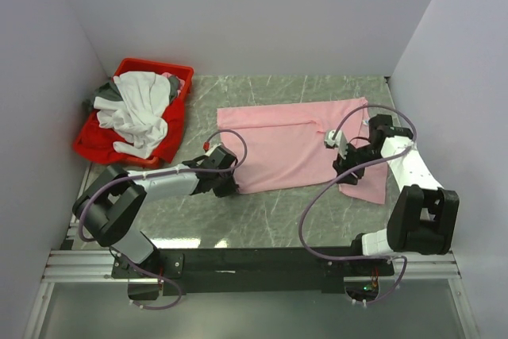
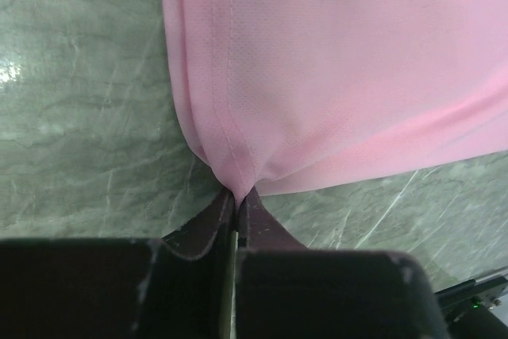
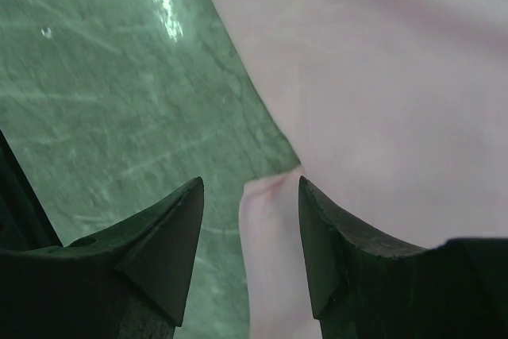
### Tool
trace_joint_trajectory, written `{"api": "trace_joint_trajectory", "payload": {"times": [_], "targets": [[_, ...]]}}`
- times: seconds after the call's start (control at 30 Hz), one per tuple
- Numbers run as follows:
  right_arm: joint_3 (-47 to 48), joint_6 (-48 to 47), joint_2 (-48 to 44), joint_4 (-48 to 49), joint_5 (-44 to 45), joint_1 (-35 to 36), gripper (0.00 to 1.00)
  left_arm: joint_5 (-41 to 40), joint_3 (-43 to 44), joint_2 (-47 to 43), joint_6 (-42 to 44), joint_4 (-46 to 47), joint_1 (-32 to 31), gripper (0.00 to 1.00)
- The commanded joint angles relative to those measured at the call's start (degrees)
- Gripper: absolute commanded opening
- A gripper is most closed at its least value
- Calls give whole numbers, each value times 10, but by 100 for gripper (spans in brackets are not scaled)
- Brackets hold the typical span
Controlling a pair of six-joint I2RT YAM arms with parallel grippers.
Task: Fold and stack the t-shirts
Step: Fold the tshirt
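Top view, pink t-shirt: lies spread flat on the table, from the middle toward 3 o'clock, with a long fold line across its upper part
Top view, colour and shape: light pink, wide, roughly a rectangle, with one flap going down at 4 o'clock
Top view, other shirts: a white t-shirt is heaped in the red bin at 10 o'clock; a dark grey t-shirt hangs over the bin's rim
Top view, left gripper: at the 7 o'clock corner of the pink t-shirt, low on the table
Top view, right gripper: over the 4 o'clock side of the pink t-shirt
Left wrist view, cloth: fine mesh weave, a stitched hem runs from 12 o'clock down to the corner; the corner is drawn into a point
Left wrist view, fingers: clenched, pinching this corner between them at 6 o'clock
Right wrist view, cloth: pale pink and smooth, fills the view from 12 to 5 o'clock; green marbled table at 9 o'clock
Right wrist view, fingers: released and standing apart, with a narrow piece of the cloth edge between the tips, not squeezed
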Motion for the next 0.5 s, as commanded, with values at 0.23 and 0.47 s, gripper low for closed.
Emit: {"api": "trace_joint_trajectory", "payload": {"times": [0.23,0.47], "targets": [[-1,-98,-9,-55,126,-87,57,23,2,-20,81,-23,7,1],[-60,-125,11,-12,194,-95,57,44,7,-36,97,-13,16,1]]}}
